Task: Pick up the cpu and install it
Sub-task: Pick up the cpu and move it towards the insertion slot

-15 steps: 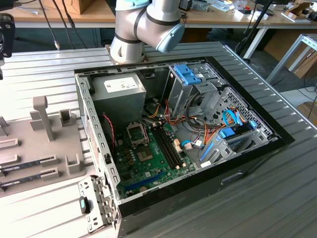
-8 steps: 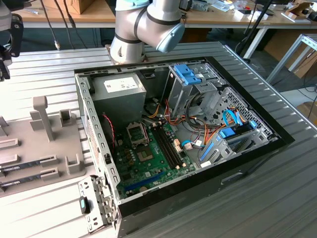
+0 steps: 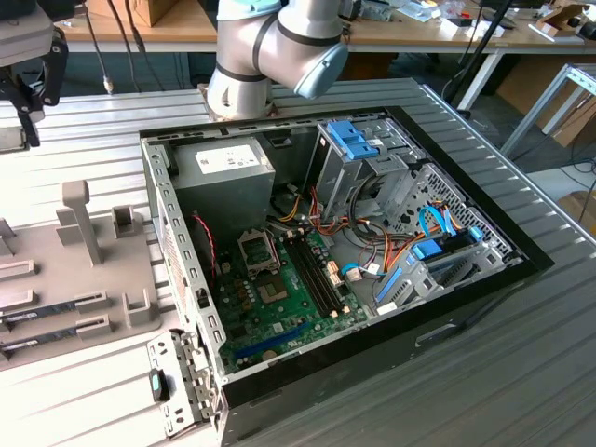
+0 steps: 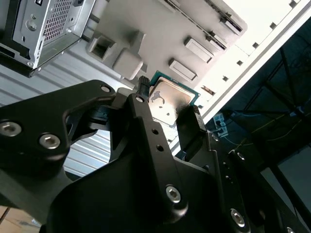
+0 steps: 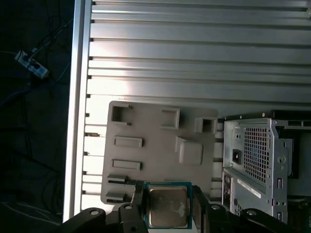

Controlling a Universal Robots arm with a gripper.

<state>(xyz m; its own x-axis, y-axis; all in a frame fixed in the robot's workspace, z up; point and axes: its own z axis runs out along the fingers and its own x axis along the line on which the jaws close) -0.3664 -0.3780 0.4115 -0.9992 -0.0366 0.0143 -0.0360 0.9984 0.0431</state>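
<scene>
In the exterior view: an open computer case (image 3: 372, 233) lying flat on the ribbed aluminium table (image 3: 521, 372), with a green motherboard (image 3: 289, 293) bare inside. Near the boxy grey power supply (image 3: 223, 172), a square metal-framed socket (image 3: 258, 251), probably the seat meant for the chip. To the exterior view's left of the case, a pale matte plastic tray (image 3: 56, 270) with upright posts and shallow pockets.

In the second wrist view: the claw (image 4: 167, 102), black and bolted, pinching the cpu (image 4: 170, 97) by two opposite edges, well above the tray (image 4: 160, 34). Thin and flat, with a dull silvery lid that throws a glare and a narrow green rim. Judged a fair but slim grip, since hard smooth edges give the fingers (image 4: 190, 121) little to bite on. Best carried level and slowly, without a jolt.

In the first wrist view: looking straight down past the cpu (image 5: 167, 206), pinched in the claw (image 5: 167, 204), onto the tray (image 5: 146, 126) and the perforated steel end of the case (image 5: 257, 155). Square to the fingers, by the look of it, which suits a socket that likely takes the chip one way only. Worth checking the corners against the frame and lowering flat rather than pressing, as any tilt could harm fine contacts.
</scene>
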